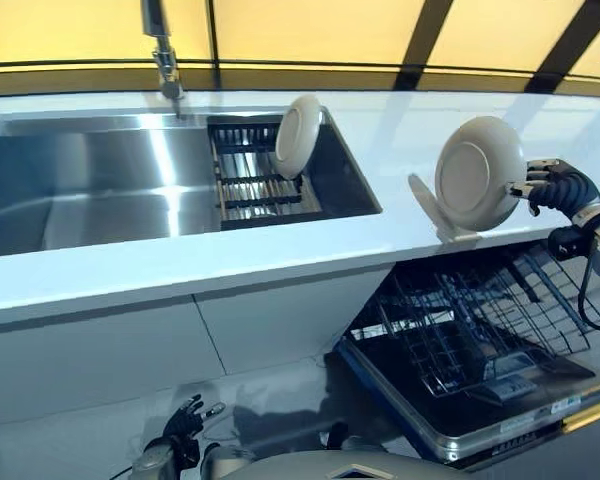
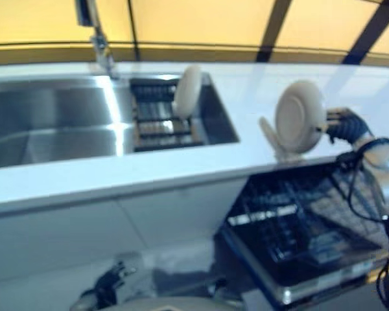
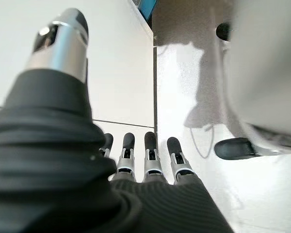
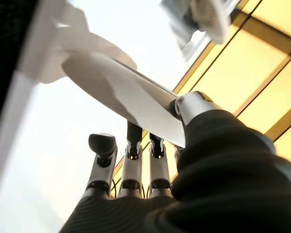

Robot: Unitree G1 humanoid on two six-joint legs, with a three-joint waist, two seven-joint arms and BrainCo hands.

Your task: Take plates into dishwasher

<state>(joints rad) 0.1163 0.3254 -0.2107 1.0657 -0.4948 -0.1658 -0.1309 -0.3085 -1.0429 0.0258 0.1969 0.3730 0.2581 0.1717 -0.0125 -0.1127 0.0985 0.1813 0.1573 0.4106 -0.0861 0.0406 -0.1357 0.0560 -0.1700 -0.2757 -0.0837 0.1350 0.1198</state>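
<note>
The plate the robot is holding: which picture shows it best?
The left eye view: the whole round plate shows, pinched at its edge by the right robot hand. The right eye view shows it blurrier, the right wrist view only edge-on, the left wrist view not at all.

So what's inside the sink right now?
A dark rack sits at the right end of the sink, with one white plate standing on edge in it. The plate hides the rack's far corner; the rest of the basin shows bare steel.
</note>
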